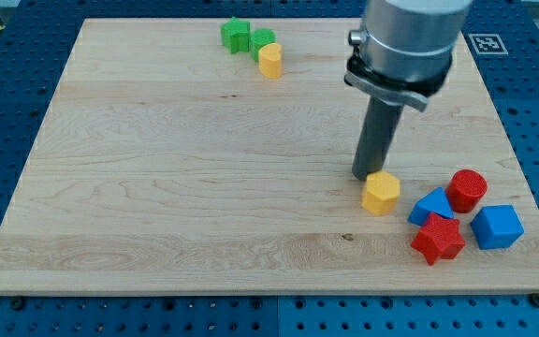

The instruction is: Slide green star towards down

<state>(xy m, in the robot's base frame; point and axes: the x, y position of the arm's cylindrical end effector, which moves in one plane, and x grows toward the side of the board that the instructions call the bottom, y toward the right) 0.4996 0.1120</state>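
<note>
The green star point(236, 35) sits near the view's top edge of the wooden board, left of centre. A green round block point(263, 42) touches its right side, and a yellow rounded block point(270, 61) sits just below that. My tip point(363, 176) rests on the board far to the view's right and below the star. It stands right behind a yellow hexagonal block point(381, 193), touching or nearly touching its upper left.
At the view's bottom right lie a red cylinder point(467, 190), a blue triangular block point(431, 205), a red star point(438, 239) and a blue cube point(497, 226). The wooden board point(157, 187) ends in blue perforated table on all sides.
</note>
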